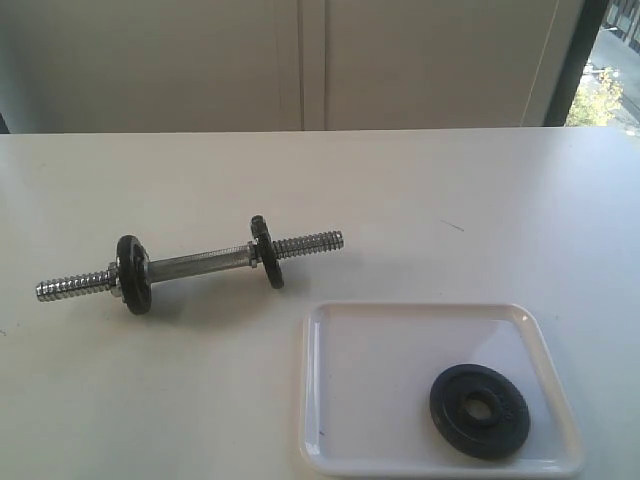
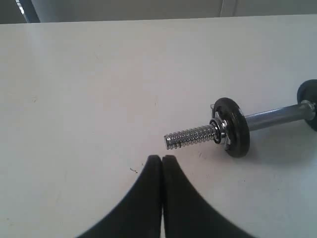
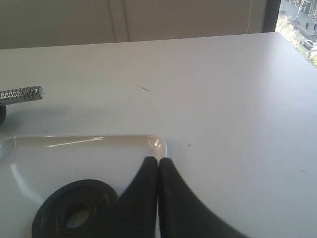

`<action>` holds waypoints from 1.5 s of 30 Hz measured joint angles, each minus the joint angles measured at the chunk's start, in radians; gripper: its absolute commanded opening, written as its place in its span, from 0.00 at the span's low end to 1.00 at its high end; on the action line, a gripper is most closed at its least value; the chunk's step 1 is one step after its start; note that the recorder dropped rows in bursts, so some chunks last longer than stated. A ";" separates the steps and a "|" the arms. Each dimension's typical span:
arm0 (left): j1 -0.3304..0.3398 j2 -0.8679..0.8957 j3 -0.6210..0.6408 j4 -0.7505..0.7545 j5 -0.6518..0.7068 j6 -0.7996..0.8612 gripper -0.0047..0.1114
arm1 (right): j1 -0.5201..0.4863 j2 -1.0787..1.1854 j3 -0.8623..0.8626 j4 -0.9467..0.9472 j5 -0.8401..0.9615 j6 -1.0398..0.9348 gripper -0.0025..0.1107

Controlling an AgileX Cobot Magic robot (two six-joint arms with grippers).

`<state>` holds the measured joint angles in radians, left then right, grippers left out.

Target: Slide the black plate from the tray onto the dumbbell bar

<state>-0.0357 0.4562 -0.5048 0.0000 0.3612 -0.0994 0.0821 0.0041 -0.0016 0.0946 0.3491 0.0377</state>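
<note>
The white tray (image 1: 330, 345) sits on the pale tabletop (image 1: 300, 170). The black plate (image 1: 480, 411) lies flat inside the tray, in the part near the tray's front right corner and close to the front rim. Its round hole faces up. Nothing holds it.

The dumbbell bar (image 1: 195, 264) lies on the tabletop behind the tray and off to the tray's left side. It does not touch the tray. One screw end of the bar points toward the tray's back rim, and the other screw end points away from the tray. Two small black discs are on the bar. One small disc (image 1: 266, 251) is nearer the tray and the other small disc (image 1: 132, 274) is farther from the tray. The shiny smooth part of the bar shows between them.

The right fingers (image 3: 146, 173) are pressed together and pinch nothing. In the right wrist view their tips show at a rounded corner of the tray. The black plate lies just beside them inside the tray, and one finger hides a bit of its edge. I cannot tell if they touch it.

The left fingers (image 2: 151, 173) are pressed together too, with nothing in them. They are over bare tabletop, near the bar's screw end that is far from the tray.
</note>
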 measured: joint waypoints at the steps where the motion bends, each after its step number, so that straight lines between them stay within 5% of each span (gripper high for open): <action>1: 0.000 0.000 0.000 0.000 -0.001 0.000 0.04 | 0.000 0.000 0.000 0.000 0.000 0.000 0.02; 18: -0.002 0.080 0.000 0.008 -0.106 0.046 0.04 | 0.000 0.000 0.000 0.000 0.000 0.002 0.02; 29: -0.116 0.235 -0.059 0.175 -0.083 0.053 0.04 | 0.000 0.000 0.000 0.000 0.000 0.002 0.02; 45: -0.355 0.474 -0.309 0.347 0.144 0.053 0.04 | 0.000 0.000 0.000 0.002 0.000 0.002 0.02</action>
<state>-0.3905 0.9298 -0.8135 0.3469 0.5048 -0.0468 0.0821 0.0041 -0.0016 0.0967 0.3491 0.0398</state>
